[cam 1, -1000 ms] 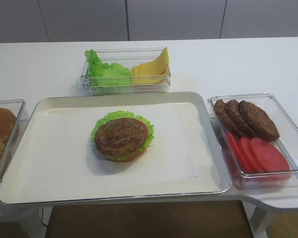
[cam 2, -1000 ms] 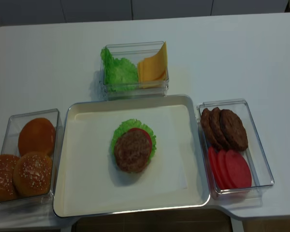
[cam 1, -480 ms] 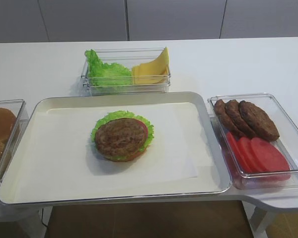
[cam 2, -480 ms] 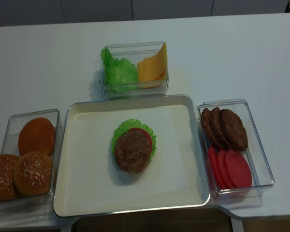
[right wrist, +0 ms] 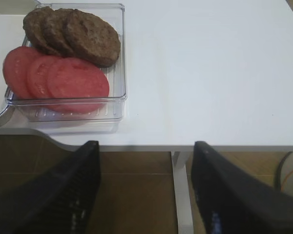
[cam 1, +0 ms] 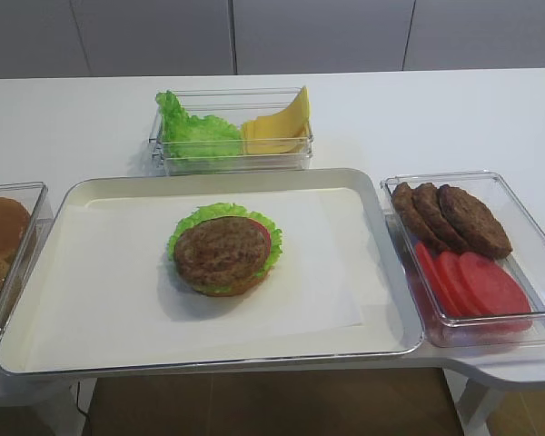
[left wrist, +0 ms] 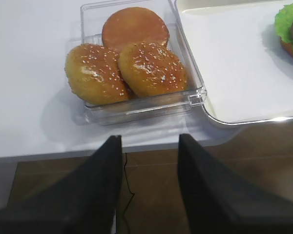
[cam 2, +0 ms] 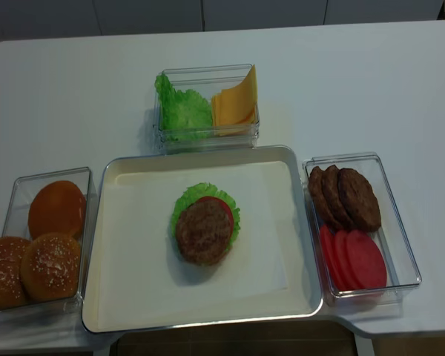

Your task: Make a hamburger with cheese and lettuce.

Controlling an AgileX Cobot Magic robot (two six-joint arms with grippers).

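- The half-built hamburger (cam 1: pixel 224 254), a tan bun base under frilly green leaf, a red round slice and a brown grilled patty on top, sat near the middle of the shallow cream metal tray (cam 1: pixel 372 195), on its sheet of white paper, where either arm could reach it
- The thin pale yellow square cheese slices (cam 1: pixel 277 129) leaned in the right half of a clear plastic box (cam 2: pixel 205 137) behind the tray, with the crinkled bright green lettuce (cam 1: pixel 193 133) in its left half, so the toppings stayed sorted
- The right hand (right wrist: pixel 144 192) hung released, its dark fingers spread wide and empty, off the bench (right wrist: pixel 210 73) edge near the clear box of brown patties (right wrist: pixel 73 34) and red slices (right wrist: pixel 56 78)
- The left hand (left wrist: pixel 149 187) likewise grasped nothing, fingers apart, parked below the clear box of sesame buns (left wrist: pixel 124 70)
- Judging by the bare patty, cheese was the next layer needed
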